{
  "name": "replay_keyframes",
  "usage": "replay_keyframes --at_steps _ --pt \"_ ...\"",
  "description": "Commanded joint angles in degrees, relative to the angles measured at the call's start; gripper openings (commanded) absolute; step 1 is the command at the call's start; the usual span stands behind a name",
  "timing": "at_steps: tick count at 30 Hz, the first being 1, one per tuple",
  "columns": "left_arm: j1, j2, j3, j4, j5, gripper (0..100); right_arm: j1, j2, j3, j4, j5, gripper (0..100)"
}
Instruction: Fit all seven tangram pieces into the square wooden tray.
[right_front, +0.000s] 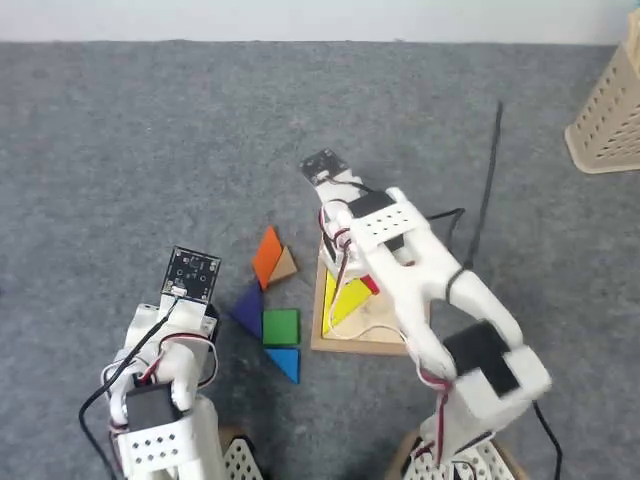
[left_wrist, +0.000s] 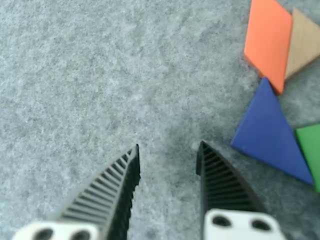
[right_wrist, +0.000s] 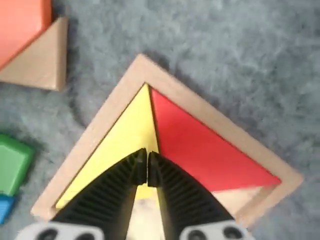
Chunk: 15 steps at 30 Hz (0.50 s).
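Resting on the grey carpeted desk (right_front: 150, 150), the square wooden tray (right_front: 345, 345) lies under the right arm. Two pieces are seated in it: a large yellow triangle (right_wrist: 122, 140) and a large red triangle (right_wrist: 195, 145), meeting along one straight seam that runs from a tray corner. Part of the tray floor beside the red triangle is bare wood.

The right gripper (right_wrist: 147, 160) hangs over that seam with its jaws closed tip to tip and nothing between them (contact with the pieces cannot be judged).

Five pieces lie on the desk, clustered between the two arms:
- orange parallelogram (right_front: 266, 256), edge to edge with a small natural wood triangle (right_front: 286, 267), which is near the tray;
- dark blue triangle (right_front: 248, 308), just below the orange parallelogram in the high view;
- green square (right_front: 281, 326), beside the dark blue triangle;
- light blue triangle (right_front: 286, 362), just beside the green square on its near side.

The left gripper (left_wrist: 167, 150) is over bare desk, jaws spread apart and holding nothing, with the dark blue triangle near one finger.
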<state>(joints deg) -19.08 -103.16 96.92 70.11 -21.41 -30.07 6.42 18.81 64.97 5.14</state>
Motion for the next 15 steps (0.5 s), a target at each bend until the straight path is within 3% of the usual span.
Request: replay_keyframes --at_steps 1,4,8,15 --pt "-0.8 -1.1 -0.4 -6.5 -0.4 18 3.5 -15.3 -2.5 9.3 -1.6 0.6" --pt "-2.7 -1.1 -0.7 -8.3 -1.1 18 9.8 -26.9 1.8 13.4 2.2 0.6" --pt "-3.4 -1.1 -3.4 -6.0 -8.1 18 21.3 -39.8 14.5 13.1 9.1 0.6" --pt "-2.0 4.7 -21.8 2.3 -11.0 18 39.0 -55.1 42.7 4.0 20.2 0.6"
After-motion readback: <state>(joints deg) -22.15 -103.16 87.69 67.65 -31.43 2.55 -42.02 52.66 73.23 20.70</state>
